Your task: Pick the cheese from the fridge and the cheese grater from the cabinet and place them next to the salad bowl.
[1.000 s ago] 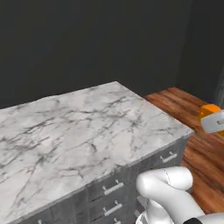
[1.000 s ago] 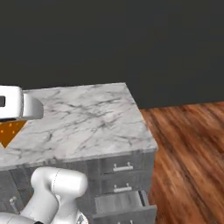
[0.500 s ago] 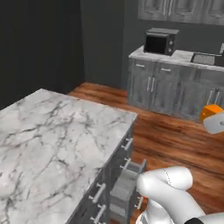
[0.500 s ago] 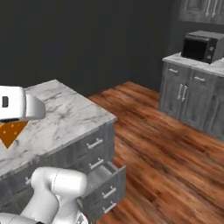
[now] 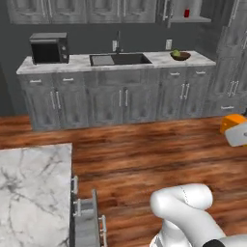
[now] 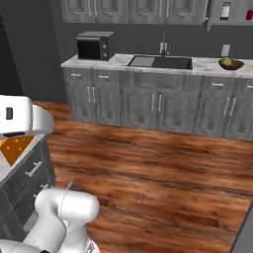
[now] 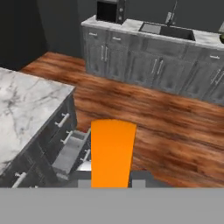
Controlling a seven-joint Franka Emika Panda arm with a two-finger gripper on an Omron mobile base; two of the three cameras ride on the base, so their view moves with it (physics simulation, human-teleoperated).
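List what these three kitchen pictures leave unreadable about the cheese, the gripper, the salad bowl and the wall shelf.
- Cheese: hand view, lower end cut by the bottom band; fingertips hidden.
- Gripper: right base view, fingers cut by the left edge.
- Salad bowl: too small for detail.
- Red bottle on shelf: too small to identify.

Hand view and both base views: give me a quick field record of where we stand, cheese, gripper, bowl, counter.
cheese: orange wedge held in the gripper, carried above the wood floor
gripper: shut on the cheese
salad bowl: on the far counter, right of the sink
sink: set in the far counter
microwave: left end of the far counter
island: marble top, one drawer pulled open
cheese placed: not yet
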